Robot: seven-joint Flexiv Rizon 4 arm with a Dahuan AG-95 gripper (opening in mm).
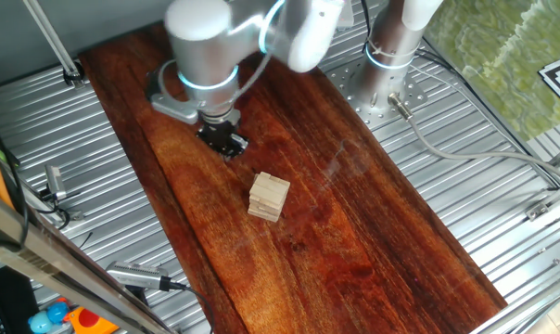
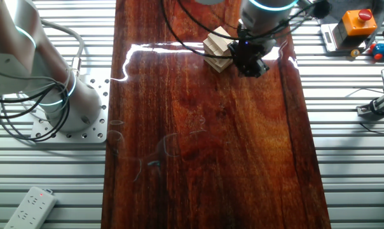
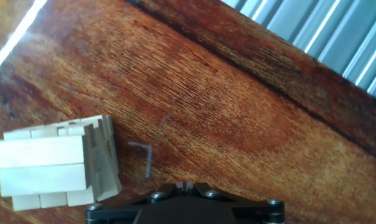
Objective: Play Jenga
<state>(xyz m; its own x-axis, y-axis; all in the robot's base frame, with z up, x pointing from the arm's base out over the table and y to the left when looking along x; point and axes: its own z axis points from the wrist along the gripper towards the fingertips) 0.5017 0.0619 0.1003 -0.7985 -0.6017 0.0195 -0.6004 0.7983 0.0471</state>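
I see one small stack of pale, smooth wooden blocks (image 1: pixel 268 197), crosswise layers, sitting mid-frame on the glossy, dark reddish wood-grain tabletop (image 1: pixel 373 232) in one fixed view. My black claw (image 1: pixel 225 142) hangs just up and left of it, apart from it. From the hand view the claw's fingers show at the bottom edge, closed together.

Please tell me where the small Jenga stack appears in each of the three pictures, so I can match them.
One fixed view: the Jenga stack stands near the middle, below and right of the gripper.
The other fixed view: top centre, just left of the gripper.
Hand view: lower left corner.
Shared landmark: the dark red wooden board under the stack.
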